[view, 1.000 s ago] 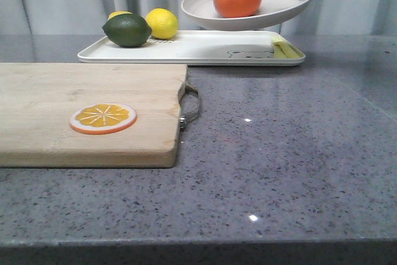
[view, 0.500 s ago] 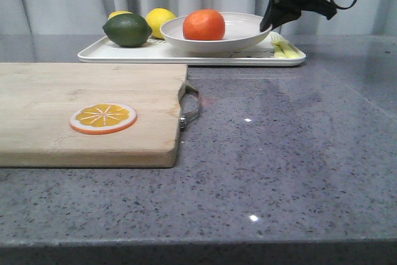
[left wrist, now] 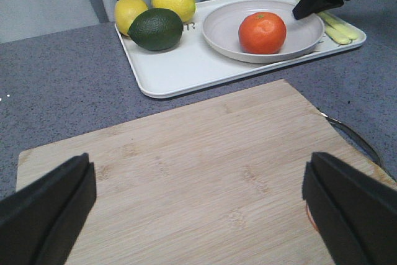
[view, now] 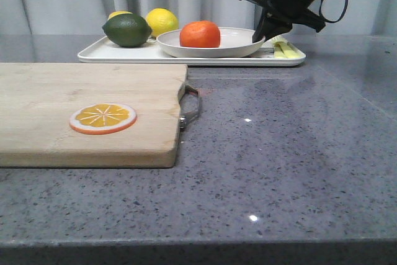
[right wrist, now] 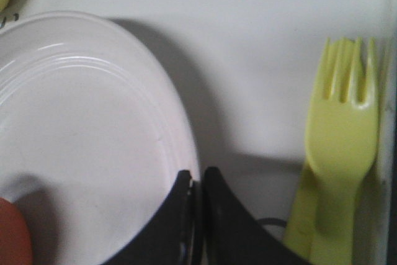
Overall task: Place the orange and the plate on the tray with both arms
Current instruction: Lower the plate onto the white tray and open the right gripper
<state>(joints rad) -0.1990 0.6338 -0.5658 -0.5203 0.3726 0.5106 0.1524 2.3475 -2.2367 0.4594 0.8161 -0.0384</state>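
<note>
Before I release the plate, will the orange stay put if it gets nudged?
Probably. The orange is round and could roll, but the plate's raised rim should contain it. The plate looks flat on the tray, so tipping seems unlikely.

Bystanders on the grey tabletop (view: 298, 153)

A cutting board (view: 87, 113) bore an orange slice (view: 103, 118); far off sat a lime (view: 126, 30), lemons (view: 162, 22) and fork (right wrist: 340, 153).

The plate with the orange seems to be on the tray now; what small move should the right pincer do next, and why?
Probably open the right pincer and release the rim: the plate already rests on the tray, with the orange inside it.
</note>
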